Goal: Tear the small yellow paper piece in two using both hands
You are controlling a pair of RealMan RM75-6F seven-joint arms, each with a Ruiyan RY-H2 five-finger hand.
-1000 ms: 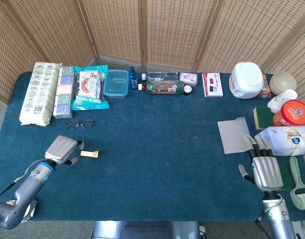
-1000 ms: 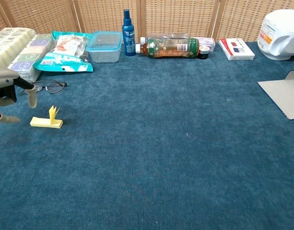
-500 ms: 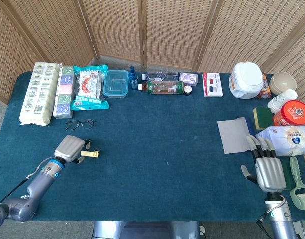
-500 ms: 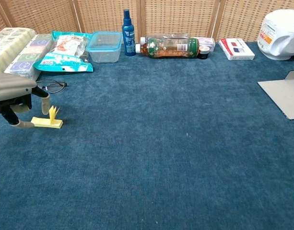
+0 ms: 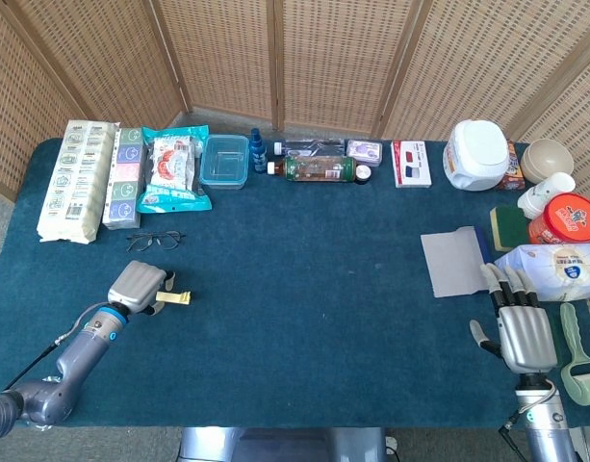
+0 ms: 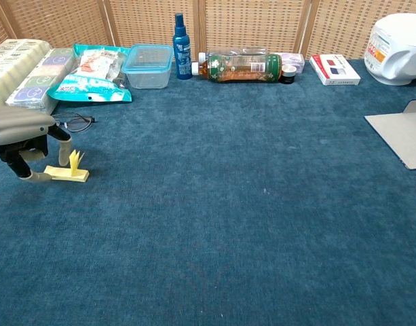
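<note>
Head view: my left hand sits at the paper, near-left on the table, fingertips touching it, nothing grasped. My right hand lies flat, released, far right. Chest view: left hand fingers apart beside the paper, one flap upright.

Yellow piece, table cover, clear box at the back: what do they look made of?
Yellow piece: thin matte paper, by the look; it holds a crease, one flap standing up.
Table cover: dark blue fabric, probably felt or short-pile carpet; fuzzy, no shine.
Clear box: likely rigid plastic, see-through walls, blue-tinted lid.
Left hand sits at the paper; grip unclear.
</note>
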